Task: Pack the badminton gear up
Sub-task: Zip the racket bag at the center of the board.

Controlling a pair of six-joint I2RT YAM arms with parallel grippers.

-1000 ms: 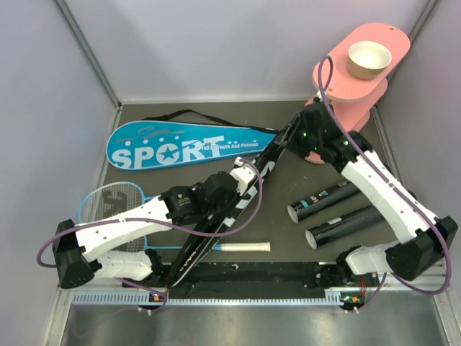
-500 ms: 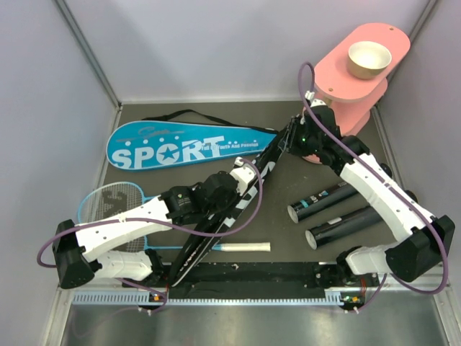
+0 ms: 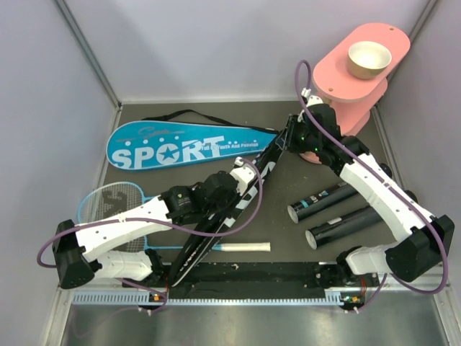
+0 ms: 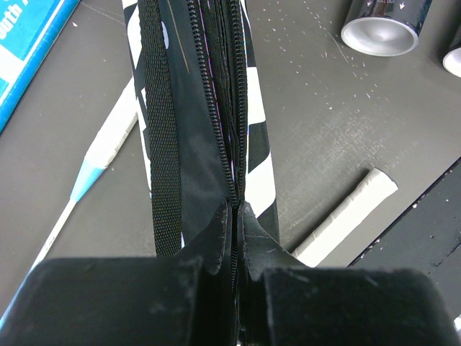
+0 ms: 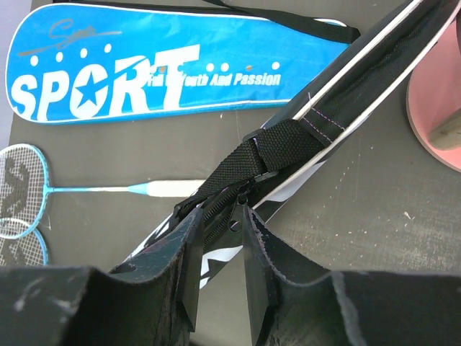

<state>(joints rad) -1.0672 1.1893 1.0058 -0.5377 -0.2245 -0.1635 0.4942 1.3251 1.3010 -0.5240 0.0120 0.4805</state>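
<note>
Items as I see them from the console:

1. Black racket bag [image 3: 229, 210]: centre of the overhead view, lying on a diagonal from lower left to upper right, zip edge uppermost.
2. Left gripper [image 4: 235, 216]: fingers pressed together, pinching the black racket bag's zip edge near mid-length.
3. Right gripper [image 5: 222, 216]: at the bag's upper right end, fingers astride the zip end beside the strap. A narrow gap shows between them, and I cannot tell whether they press the bag.
4. Blue racket bag [image 3: 184, 148]: upper left, flat on the table [image 3: 288, 238], lettered SPORT, with its narrow end touching the black bag.
5. Blue racket [image 3: 108, 203]: lower left, its head partly under the left arm.
6. White racket grip [image 3: 246, 246]: lower centre, jutting from beneath the black bag.
7. Two black tubes [image 3: 325, 200]: lower right, side by side, closed ends facing left.
8. Pink stand [image 3: 360, 68]: upper right corner, with a tan bowl [image 3: 369, 59] on its top tier.
</note>
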